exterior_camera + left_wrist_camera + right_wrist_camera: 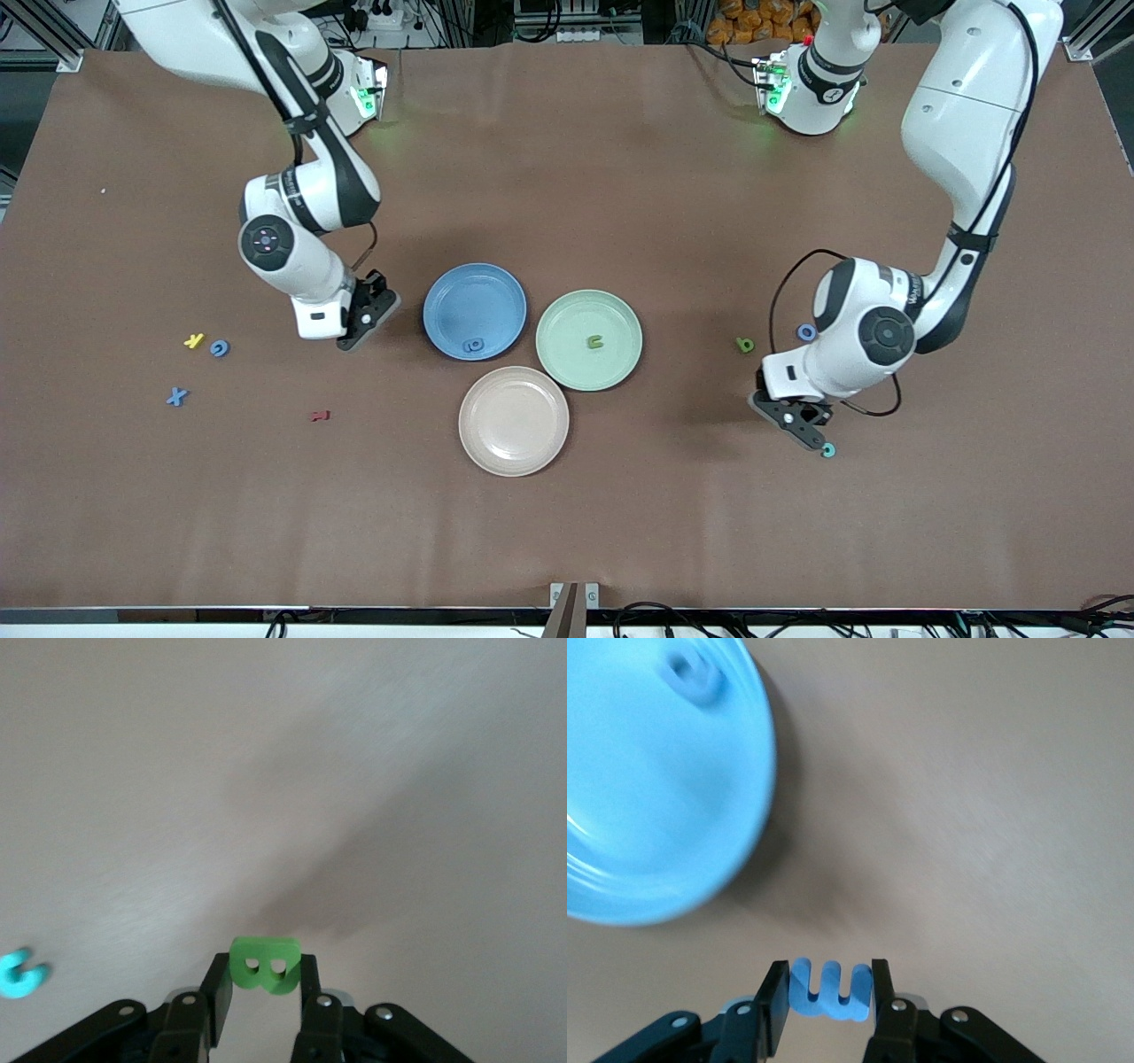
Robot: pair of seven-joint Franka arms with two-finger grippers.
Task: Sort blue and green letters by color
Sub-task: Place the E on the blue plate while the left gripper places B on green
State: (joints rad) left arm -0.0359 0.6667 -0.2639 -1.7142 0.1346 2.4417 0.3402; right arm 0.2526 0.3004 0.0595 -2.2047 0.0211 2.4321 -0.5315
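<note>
Brown paper covers a wide table (567,532), with three round plates clustered at its middle. Taking the pale green plate (588,339) as the landmark: a blue plate (475,311) lies just beside it toward the right arm's end, and a beige plate (514,421) sits just beside it, nearer the front camera.

One small lime green letter (594,342) lies on the green plate. One small blue letter (476,346) lies in the blue plate.

From the green plate toward the right arm's end, the right gripper (361,330) hangs low just beside the blue plate, its fingers clenched on a flat blue letter with three prongs (830,989). Well past it lie a blue ring-like letter (219,348), a yellow letter (194,340) beside that, a blue X-shaped letter (177,396), and a dark red letter (320,415).

From the green plate toward the left arm's end, the left gripper (804,431) hangs low over the paper, pinching a green letter with two holes (264,963) (seen only in the left wrist view). A teal curved letter (828,450) lies just beside it. Another green letter (746,345) and a blue ring letter (806,332) lie between that gripper and the green plate's level, farther from the camera.
</note>
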